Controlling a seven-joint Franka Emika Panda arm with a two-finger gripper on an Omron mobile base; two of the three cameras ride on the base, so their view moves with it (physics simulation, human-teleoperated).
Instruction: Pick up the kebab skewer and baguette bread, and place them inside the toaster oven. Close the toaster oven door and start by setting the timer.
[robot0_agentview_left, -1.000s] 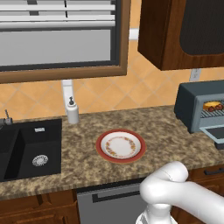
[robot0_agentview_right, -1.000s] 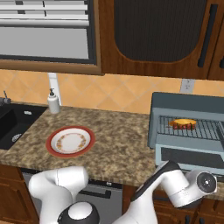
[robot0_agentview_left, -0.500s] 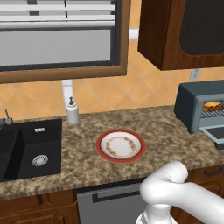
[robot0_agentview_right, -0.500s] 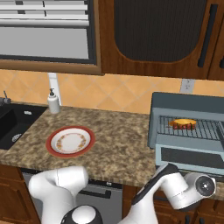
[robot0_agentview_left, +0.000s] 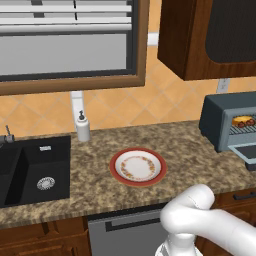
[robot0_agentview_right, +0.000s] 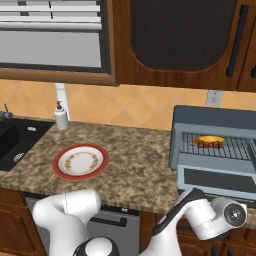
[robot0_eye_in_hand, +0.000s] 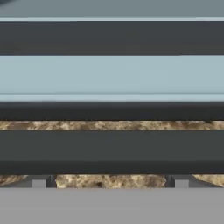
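Boxy blue-grey toaster oven (robot0_agentview_right: 215, 145) sitting open at the speckled granite counter's (robot0_agentview_right: 135, 165) right end.
Golden baguette (robot0_agentview_right: 209, 141) lying on its wire rack; the gripper's (robot0_eye_in_hand: 109, 181) fingers standing spread, empty, near the dropped door (robot0_agentview_right: 218, 179).

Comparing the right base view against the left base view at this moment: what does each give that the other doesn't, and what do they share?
Right base view: the toaster oven head-on, with its wire rack and the toaster oven door dropped open.

Left base view: the sink nearly whole, with its drain, and the oven's side wall.

Both: the bare plate, the soap dispenser, the granite counter and the baguette bread on the rack.
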